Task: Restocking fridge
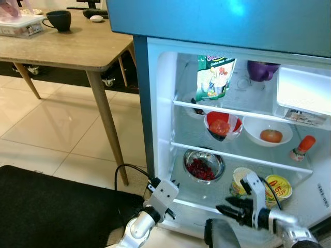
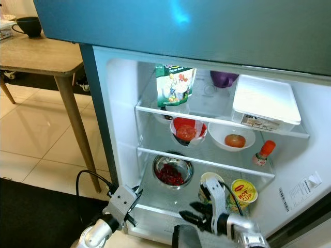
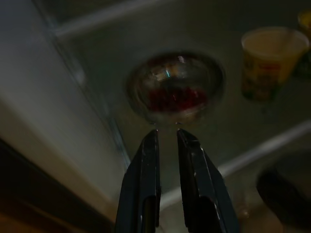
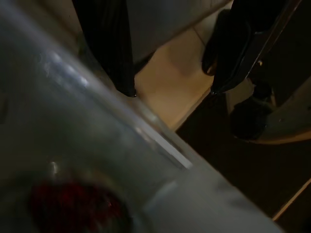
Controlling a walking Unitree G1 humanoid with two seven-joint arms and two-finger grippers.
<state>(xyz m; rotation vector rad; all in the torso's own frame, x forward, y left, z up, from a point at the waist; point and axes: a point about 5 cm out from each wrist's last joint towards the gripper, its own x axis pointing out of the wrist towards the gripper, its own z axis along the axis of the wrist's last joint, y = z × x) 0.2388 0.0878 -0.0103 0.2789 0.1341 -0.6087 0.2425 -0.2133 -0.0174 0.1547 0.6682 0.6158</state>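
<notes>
With the empty right claw (image 1: pixel 227 210) spread wide at five o'clock of the shiny steel bowl of red berries (image 1: pixel 204 164) and the left claw (image 3: pixel 166 132) narrowed just short of it, a careless sweep could tip the yellow paper noodle cup (image 1: pixel 239 181).

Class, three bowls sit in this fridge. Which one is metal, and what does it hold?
The steel bowl on the bottom shelf, holding red berries. The red bowl and white bowl sit one shelf higher.

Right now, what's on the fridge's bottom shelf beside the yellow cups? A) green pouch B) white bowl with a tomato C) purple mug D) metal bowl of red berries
D: the metal bowl of red berries sits on the bottom shelf, left of the yellow cups.
</notes>
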